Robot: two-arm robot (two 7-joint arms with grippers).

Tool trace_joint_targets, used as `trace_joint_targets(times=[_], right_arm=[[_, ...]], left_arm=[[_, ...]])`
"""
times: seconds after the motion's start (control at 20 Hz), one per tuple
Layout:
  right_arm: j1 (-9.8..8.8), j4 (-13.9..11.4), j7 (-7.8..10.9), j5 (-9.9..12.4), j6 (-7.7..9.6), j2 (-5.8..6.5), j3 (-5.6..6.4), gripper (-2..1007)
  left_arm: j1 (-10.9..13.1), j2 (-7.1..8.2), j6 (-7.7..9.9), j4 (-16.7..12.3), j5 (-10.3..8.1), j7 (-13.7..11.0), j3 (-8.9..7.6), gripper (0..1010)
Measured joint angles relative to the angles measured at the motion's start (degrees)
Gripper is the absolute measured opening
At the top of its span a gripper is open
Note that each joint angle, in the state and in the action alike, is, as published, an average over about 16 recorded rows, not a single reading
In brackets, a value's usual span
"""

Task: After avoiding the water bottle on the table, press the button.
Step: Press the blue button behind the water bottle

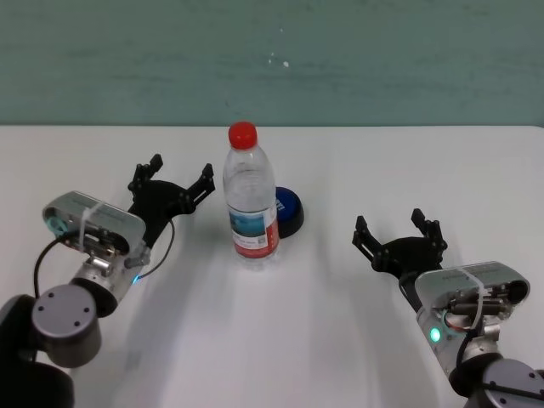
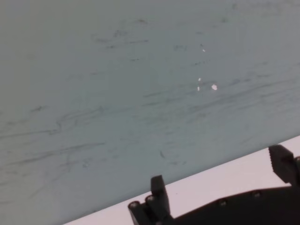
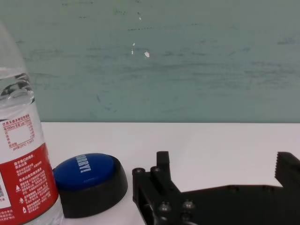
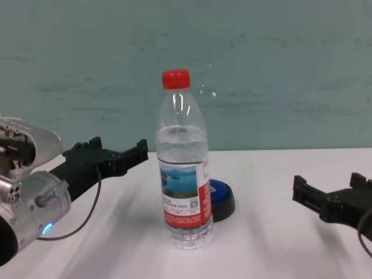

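The water bottle (image 1: 250,197) stands upright mid-table, with a red cap and a red-and-white label; it also shows in the chest view (image 4: 182,168) and the right wrist view (image 3: 21,159). The button (image 1: 289,211), blue top on a black base, sits just behind and to the right of the bottle, partly hidden by it; it also shows in the right wrist view (image 3: 89,183) and the chest view (image 4: 222,199). My left gripper (image 1: 177,176) is open and empty, left of the bottle. My right gripper (image 1: 398,226) is open and empty, right of the button, near the table.
The white table (image 1: 340,340) runs to a far edge below a teal wall (image 1: 272,59). Bare tabletop lies between my right gripper and the button.
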Motion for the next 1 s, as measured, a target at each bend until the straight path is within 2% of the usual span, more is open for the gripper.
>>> trace_joint_targets(times=[1.0], right_arm=[[0.00,0.00,0.00,0.00,0.00,0.00,0.00,1004]], left_arm=[[-0.10,-0.23,0.38,0.29,-0.07,0.40,-0.38,1010]])
